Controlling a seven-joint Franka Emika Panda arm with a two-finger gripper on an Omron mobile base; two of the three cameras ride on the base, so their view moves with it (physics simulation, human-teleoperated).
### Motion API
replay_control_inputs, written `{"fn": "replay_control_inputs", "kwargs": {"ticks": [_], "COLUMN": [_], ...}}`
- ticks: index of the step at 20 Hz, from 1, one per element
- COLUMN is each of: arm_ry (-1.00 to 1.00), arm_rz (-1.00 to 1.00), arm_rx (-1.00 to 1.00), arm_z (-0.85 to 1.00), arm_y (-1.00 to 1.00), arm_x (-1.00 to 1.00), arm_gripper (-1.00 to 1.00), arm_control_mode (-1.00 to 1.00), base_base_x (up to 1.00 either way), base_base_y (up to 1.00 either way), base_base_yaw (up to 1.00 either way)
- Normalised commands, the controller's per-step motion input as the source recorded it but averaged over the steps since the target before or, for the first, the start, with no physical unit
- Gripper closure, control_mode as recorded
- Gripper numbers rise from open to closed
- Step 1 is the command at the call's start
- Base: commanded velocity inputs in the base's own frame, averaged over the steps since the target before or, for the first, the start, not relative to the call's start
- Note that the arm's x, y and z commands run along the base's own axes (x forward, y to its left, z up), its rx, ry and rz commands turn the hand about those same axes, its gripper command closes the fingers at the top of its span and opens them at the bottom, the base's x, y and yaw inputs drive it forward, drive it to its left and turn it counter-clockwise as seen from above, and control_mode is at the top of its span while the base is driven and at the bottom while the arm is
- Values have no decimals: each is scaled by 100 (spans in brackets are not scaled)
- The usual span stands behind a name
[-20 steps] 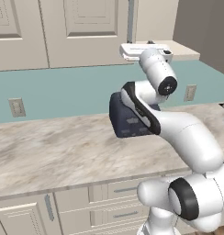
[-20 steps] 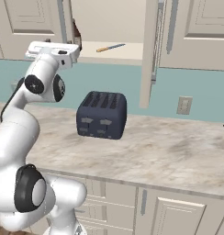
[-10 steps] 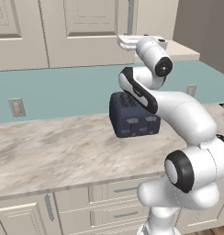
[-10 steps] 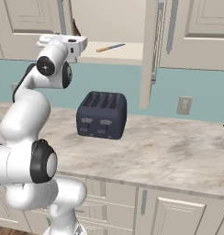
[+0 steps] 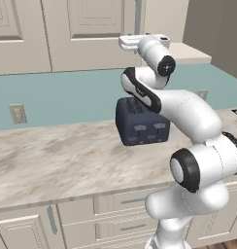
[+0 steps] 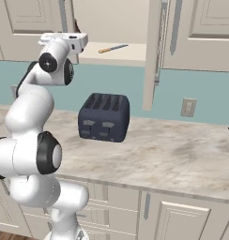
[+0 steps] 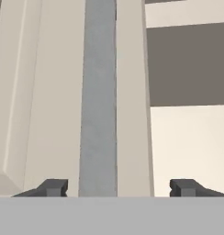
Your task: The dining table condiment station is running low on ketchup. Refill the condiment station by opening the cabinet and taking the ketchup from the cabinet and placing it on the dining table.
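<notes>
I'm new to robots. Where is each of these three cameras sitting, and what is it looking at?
Left base view: behind the arm on its left, facing the counter; the white arm rises lower right toward the cabinet, past the toaster.
Right base view: behind on its right; the arm rises lower left; one cabinet door stands open.
Hand view: on the hand, staring at the grey door handle between its fingertips.
Shared: both base views show toaster, counter and cabinet.

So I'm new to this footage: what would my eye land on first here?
The white arm, raised high with its gripper open astride the grey bar handle of the left cabinet door. Below it, a dark blue toaster sits on the marble counter. The right door stands open, the shelf behind holding a thin orange-handled utensil.
</notes>
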Motion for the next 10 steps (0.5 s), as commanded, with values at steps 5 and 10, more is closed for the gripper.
{"fn": "replay_control_inputs", "kwargs": {"ticks": [5,10], "arm_ry": [3,10], "arm_rz": [0,1], "arm_rx": [-1,0], "arm_z": [0,0], "arm_y": [17,13], "arm_x": [61,65], "arm_gripper": [-100,100], "arm_control_mode": [-100,-100], "base_base_x": [0,0], "base_base_y": [0,0], "base_base_yaw": [0,0]}}
